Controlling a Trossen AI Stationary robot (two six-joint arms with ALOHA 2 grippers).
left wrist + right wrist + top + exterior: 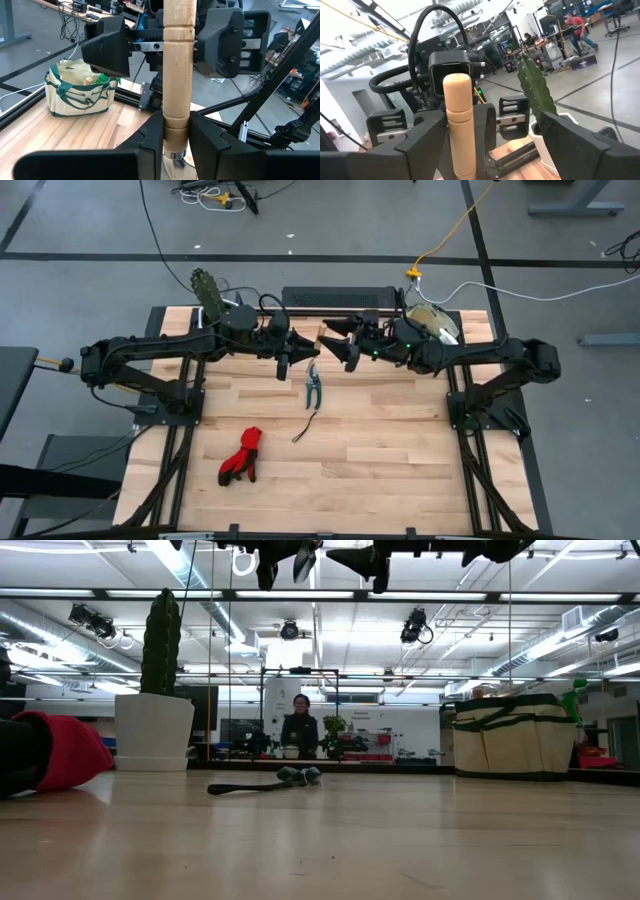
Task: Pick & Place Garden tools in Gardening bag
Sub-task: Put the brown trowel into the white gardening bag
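Observation:
My left gripper (298, 346) is shut on the wooden-handled trowel (178, 75), high above the table's far middle. My right gripper (340, 342) faces it, open, with its fingers (106, 47) on either side of the handle's free end (457, 95), apart from it. The trowel's blade shows in part below my left fingertips. The pruning shears (314, 388), the thin dark cord (303, 430) and the red gloves (242, 456) lie flat on the table. The beige gardening bag (432, 320) stands at the far right, with the green sprayer (102, 78) inside it. My left gripper pinches the trowel's wooden handle near its metal end (176, 131) between its two fingers. The fingers come about level from the table's left and lie across the upright handle. The handle sticks up past the fingertips in front of the right gripper, lifted clear of the table.
A white pot with a green cactus (207, 295) stands at the far left corner. The arm bases (170, 395) stand at both sides of the table. Bare wood lies in the near right part (400, 470). A person (300, 725) shows in the room behind.

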